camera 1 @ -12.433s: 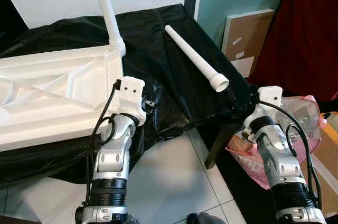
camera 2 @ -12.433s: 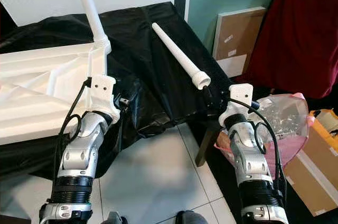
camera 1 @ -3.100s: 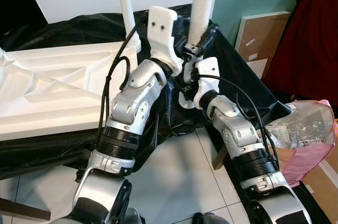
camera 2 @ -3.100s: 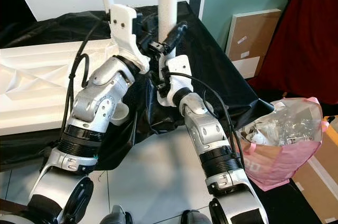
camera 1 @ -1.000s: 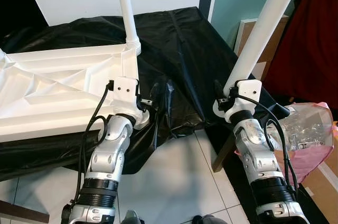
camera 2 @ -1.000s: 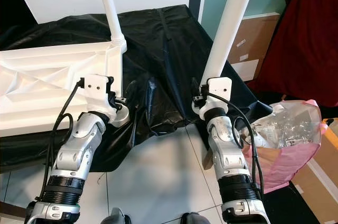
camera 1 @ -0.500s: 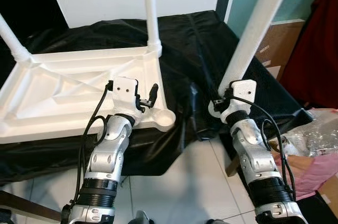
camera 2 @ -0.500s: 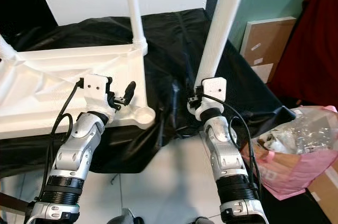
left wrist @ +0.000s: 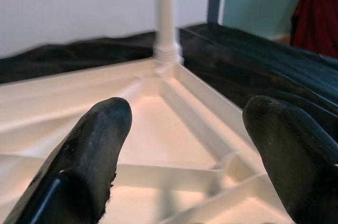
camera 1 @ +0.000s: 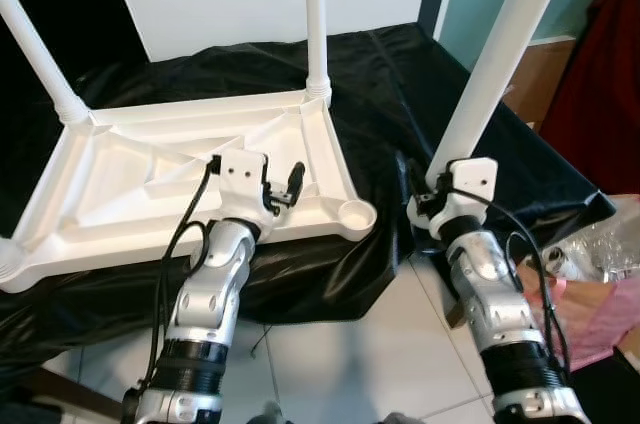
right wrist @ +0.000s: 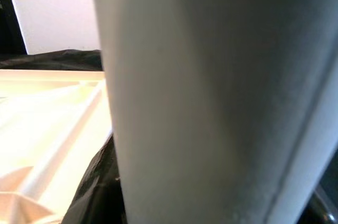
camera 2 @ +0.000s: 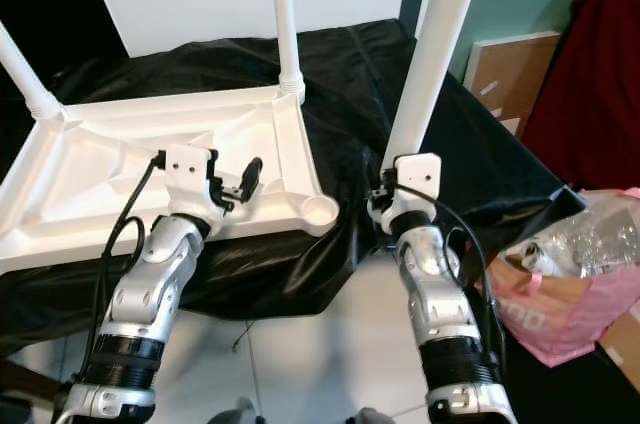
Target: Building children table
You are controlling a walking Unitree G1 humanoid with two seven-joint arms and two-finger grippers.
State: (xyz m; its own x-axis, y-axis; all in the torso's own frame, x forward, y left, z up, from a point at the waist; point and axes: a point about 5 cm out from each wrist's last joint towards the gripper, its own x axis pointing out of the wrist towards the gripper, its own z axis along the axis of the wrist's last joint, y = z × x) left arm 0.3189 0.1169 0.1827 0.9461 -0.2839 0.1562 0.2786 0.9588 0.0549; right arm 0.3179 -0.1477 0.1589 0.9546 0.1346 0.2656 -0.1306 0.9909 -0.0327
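Now the upturned white tabletop point(camera 1: 150, 194) sits more squarely before the robot than it did a moment ago, and its near corner socket point(camera 1: 354, 214), an open round cup, has come into plain view at the edge of the black cloth point(camera 1: 400, 74). Much of that looks like the robot turning and stepping left, since the whole room has slid across. Three legs already stand screwed in, two at the far corners point(camera 1: 316, 14) and one at the near left corner point(camera 1: 35, 54).

The right gripper point(camera 1: 432, 206) keeps the fourth leg point(camera 1: 510, 34) clamped near its lower end, held upright and leaning slightly, just to the right of the open socket and not yet over it. In the right wrist view the leg's white shaft point(right wrist: 211, 102) looms close.

The left gripper point(camera 1: 283, 189) hovers over the tabletop's near rim with its fingers spread wide and nothing between them.

My guess is the leg goes into that near corner next; its foot needs carrying left and lowering straight.
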